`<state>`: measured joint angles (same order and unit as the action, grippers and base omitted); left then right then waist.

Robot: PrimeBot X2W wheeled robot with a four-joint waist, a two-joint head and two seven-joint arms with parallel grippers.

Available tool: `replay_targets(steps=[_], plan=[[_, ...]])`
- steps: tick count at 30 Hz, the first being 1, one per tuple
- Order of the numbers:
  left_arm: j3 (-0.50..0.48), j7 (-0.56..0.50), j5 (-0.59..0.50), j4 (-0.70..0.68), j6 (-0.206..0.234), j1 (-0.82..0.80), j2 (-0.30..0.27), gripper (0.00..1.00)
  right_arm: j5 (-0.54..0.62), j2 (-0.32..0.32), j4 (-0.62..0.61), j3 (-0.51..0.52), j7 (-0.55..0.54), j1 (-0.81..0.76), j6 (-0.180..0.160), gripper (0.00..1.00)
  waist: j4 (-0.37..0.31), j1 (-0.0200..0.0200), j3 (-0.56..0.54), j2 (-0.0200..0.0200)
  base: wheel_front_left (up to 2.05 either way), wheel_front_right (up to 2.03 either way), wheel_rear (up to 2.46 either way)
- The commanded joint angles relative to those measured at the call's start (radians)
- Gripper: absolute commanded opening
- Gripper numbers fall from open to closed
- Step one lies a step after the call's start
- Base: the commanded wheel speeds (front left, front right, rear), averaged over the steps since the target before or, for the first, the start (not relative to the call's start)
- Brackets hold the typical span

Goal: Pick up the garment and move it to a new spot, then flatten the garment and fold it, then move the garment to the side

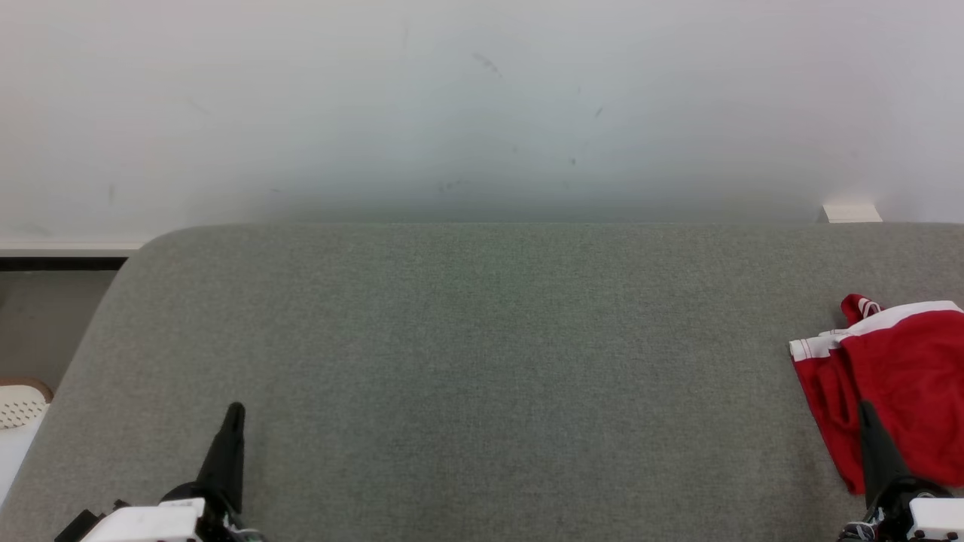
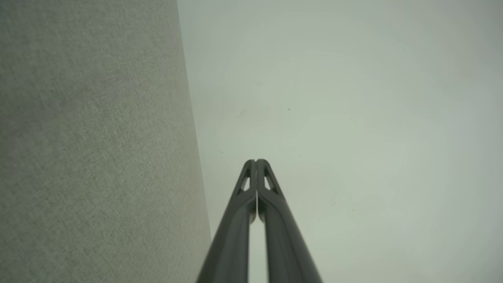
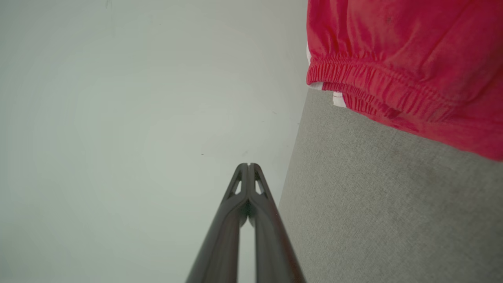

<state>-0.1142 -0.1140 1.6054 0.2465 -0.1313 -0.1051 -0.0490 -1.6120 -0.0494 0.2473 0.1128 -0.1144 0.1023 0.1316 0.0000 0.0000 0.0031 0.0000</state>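
Grey fabric surface (image 1: 482,376) meets a white wall (image 1: 482,98); red garment (image 1: 904,376) lies at frame right. My left gripper (image 1: 235,412) and right gripper (image 1: 866,410) point up from the bottom corners, both pinched closed, empty.

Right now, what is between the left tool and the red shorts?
Nothing but bare grey pad. The head view shows it running from the left tool all the way across to the shorts.

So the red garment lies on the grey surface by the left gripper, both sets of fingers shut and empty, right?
No: the red garment lies by the right gripper, not the left gripper, as the head view shows. The rest holds.
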Motion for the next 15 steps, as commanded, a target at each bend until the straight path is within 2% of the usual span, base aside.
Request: replay_targets(steps=[1,15], plan=[[-0.002,-0.004,0.014,-0.003,0.001,-0.007,-0.002,0.00,-0.002,-0.001,-0.005,0.004,-0.003,0.012,-0.002,0.00,0.000,0.0000,0.000,0.0000,0.00,0.00,0.00],[-0.002,-0.004,0.014,-0.003,0.001,-0.007,-0.002,0.00,-0.002,-0.001,-0.005,0.004,-0.003,0.012,-0.002,0.00,0.000,0.0000,0.000,0.0000,0.00,0.00,0.00]])
